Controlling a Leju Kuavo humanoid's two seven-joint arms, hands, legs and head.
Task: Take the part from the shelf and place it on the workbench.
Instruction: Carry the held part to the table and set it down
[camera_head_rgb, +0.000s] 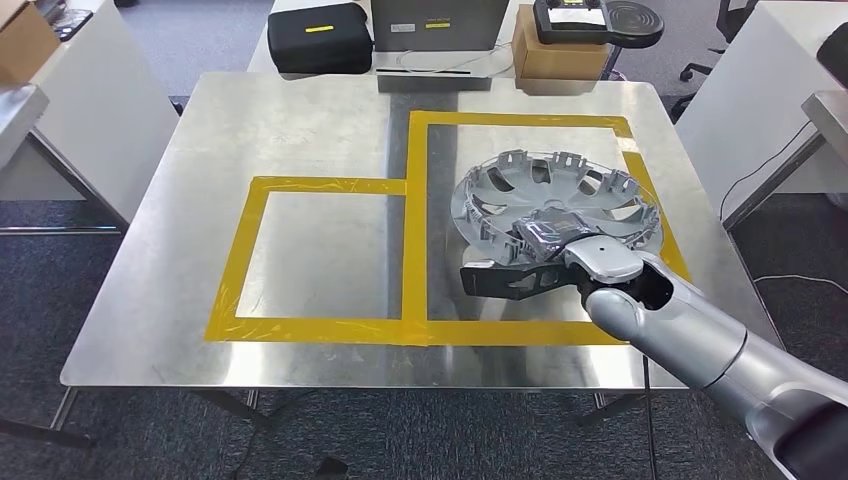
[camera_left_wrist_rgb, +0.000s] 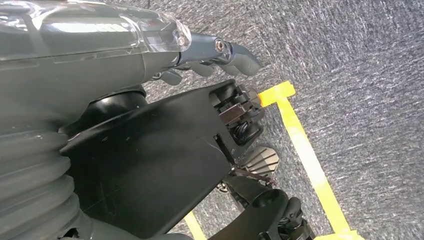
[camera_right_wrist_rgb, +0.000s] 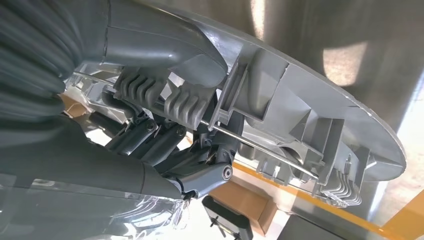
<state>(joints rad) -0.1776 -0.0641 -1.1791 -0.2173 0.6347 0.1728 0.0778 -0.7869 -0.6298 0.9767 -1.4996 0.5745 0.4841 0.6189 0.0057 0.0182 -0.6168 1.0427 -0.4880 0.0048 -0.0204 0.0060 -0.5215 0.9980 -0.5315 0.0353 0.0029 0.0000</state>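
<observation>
The wheel cover (camera_head_rgb: 560, 200), a silver plastic disc with clips around its rim, is held tilted, inner side up, over the steel counter (camera_head_rgb: 300, 120), inside the larger of two yellow tape frames (camera_head_rgb: 415, 180). Its near edge is lifted off the metal and partly hidden under the right hand (camera_head_rgb: 545, 250). In the right wrist view the cover (camera_right_wrist_rgb: 300, 110) appears edge-on and close, and the hand's thumb (camera_right_wrist_rgb: 165, 50) and dark fingers (camera_right_wrist_rgb: 150, 140) are closed on the rim from both sides, clamping it. A black bracket at the wrist covers part of the hand in the head view, so the fingers there cannot be made out.

The left hand (camera_left_wrist_rgb: 210, 60) hangs over grey carpet (camera_left_wrist_rgb: 350, 75) marked with yellow tape (camera_left_wrist_rgb: 305, 145); its fingers are stretched out nearly straight with nothing between them, though most of the hand is cut off by its own cover.

Behind the counter sit a black case (camera_head_rgb: 320, 38) and a cardboard box (camera_head_rgb: 550, 55) with a dark device on it, too small to identify.
</observation>
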